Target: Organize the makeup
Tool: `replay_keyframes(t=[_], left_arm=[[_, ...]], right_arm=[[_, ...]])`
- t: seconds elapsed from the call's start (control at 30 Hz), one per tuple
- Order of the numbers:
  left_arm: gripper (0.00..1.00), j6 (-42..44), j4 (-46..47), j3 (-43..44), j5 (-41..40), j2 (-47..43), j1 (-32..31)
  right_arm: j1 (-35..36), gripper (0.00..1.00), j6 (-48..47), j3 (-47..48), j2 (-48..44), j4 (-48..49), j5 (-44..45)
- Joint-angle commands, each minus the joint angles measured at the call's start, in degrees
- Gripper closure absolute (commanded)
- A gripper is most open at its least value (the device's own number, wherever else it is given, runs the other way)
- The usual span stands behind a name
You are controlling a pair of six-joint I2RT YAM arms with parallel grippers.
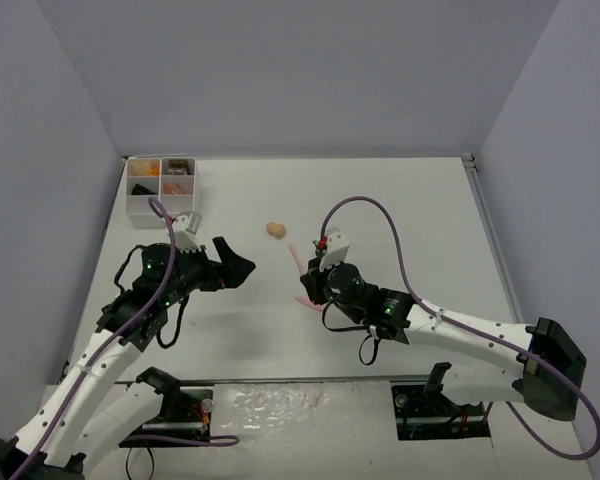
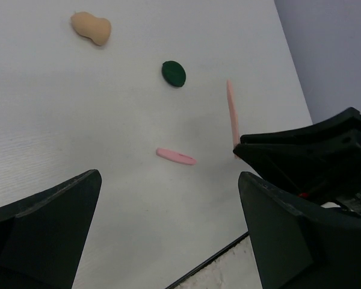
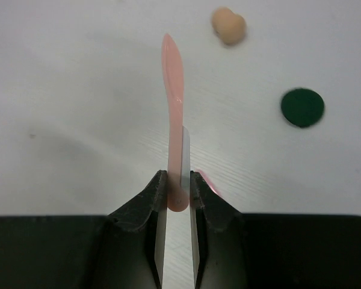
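Right end effector (image 3: 175,180) is clamped on the long pink stick (image 3: 173,78), pinching only its near end, so most of the length overhangs forward. It's off the bench (image 1: 400,200) already. Main risk: the stick pivots or slides out of such a short end grip during the carry. The white compartment box (image 1: 140,207) sits at the far-left corner, well apart, so the path probably crosses the left arm. Left end effector (image 1: 235,268) is spread wide, holding nothing, and moving between stick and box, a collision candidate. The short pink stick (image 2: 175,156) lies on the bench, well below the right fingers (image 3: 153,205). Beige sponge (image 3: 228,25) and green compact (image 3: 302,107) are loose on the bench ahead. The long stick may also bridge a compartment rather than drop in.
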Motion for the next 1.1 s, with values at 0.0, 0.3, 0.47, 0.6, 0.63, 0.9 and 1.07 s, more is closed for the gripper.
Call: replay_keyframes(t=[0.0,0.3,0.47,0.6,0.63,0.9,1.07], left_arm=[[0.04,-7.2,12.54,4.12,2.77,3.25,-3.63],[0.12,-8.48,15.21,6.41,-3.33,8.08,-10.71],[0.26,-8.94,15.74,6.83,-4.99,10.24,-12.05],[0.48,-10.19,18.93,6.79,-6.72,11.5,-12.89],[0.54,-10.21,19.35,6.83,-7.02,11.7,-13.13],[0.99,-9.4,21.42,6.92,-7.48,13.23,-14.31],[1.0,-8.83,20.15,4.89,-9.5,11.67,-14.31]], right_arm=[[4.39,1.0,-5.9,-1.08,-2.86,15.67,0.0],[7.03,1.0,-7.21,-1.02,-1.57,22.6,-2.92],[7.6,1.0,-7.02,-1.37,-1.4,24.41,-2.97],[7.75,1.0,-7.19,-1.2,-0.7,24.9,-3.32],[7.8,1.0,-7.19,-1.2,-0.58,25.04,-3.36],[7.85,0.99,-6.9,-1.47,1.02,26.16,-3.53],[7.78,0.54,-6.47,-1.99,1.2,26.46,-1.69]])
